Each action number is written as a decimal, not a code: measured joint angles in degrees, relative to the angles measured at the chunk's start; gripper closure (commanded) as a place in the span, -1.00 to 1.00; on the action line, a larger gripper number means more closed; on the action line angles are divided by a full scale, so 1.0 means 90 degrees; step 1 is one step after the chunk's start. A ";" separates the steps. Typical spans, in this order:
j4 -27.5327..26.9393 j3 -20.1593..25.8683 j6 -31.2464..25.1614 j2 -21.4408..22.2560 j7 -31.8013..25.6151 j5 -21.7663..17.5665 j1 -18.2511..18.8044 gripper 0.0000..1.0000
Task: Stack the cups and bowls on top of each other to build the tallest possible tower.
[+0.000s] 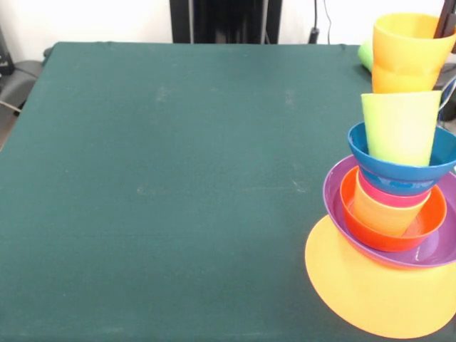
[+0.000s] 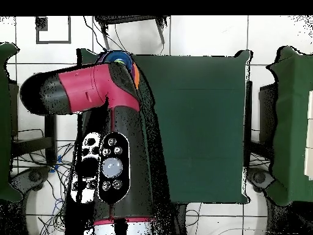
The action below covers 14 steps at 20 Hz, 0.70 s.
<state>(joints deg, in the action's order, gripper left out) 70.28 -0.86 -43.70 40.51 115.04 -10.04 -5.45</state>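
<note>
At table's right edge, tower [image 1: 395, 214] topped by orange cup [image 1: 407, 53], gripper [image 1: 446, 21] apparently inside it, grip state unclear.

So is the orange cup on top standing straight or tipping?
Tipping a little. The orange cup leans sideways above the lime green cup, mouth facing up.

the flat rectangular table [image 1: 178, 178] wears a dark green cloth, matt and faintly scuffed. the wide shallow purple plastic bowl [image 1: 342, 214], the medium red-orange plastic bowl [image 1: 427, 231] and the small blue plastic bowl [image 1: 399, 178] are smooth and glossy, catching highlights. the lime green tapered plastic cup [image 1: 399, 128] and orange tapered plastic cup [image 1: 406, 57] look smooth with a softer sheen. the red and black arm [image 2: 92, 92] has a smooth hard shell.
</note>
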 measured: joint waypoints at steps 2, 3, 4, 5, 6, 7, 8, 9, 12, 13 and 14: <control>0.0000 -0.0020 0.0081 -0.0041 0.0015 0.0051 -0.0016 1.00; 0.0000 -0.0028 0.0104 -0.0054 0.0020 0.0070 -0.0022 1.00; -0.0001 -0.0046 0.0143 -0.0080 0.0024 0.0109 -0.0035 1.00; 0.0000 -0.0057 0.0157 -0.0093 0.0024 0.0128 -0.0042 1.00; 0.0000 -0.0072 0.0165 -0.0109 0.0024 0.0160 -0.0049 1.00; 0.0000 -0.0086 0.0165 -0.0118 0.0024 0.0190 -0.0051 1.00; 0.0000 -0.0093 0.0165 -0.0119 0.0024 0.0203 -0.0051 1.00; -0.0001 -0.0103 0.0165 -0.0120 0.0024 0.0222 -0.0051 1.00; -0.0006 -0.0146 0.0165 -0.0120 0.0024 0.0297 -0.0051 1.00; -0.0011 -0.0156 0.0164 -0.0120 0.0024 0.0314 -0.0051 1.00; -0.0017 -0.0162 0.0165 -0.0120 0.0024 0.0327 -0.0050 1.00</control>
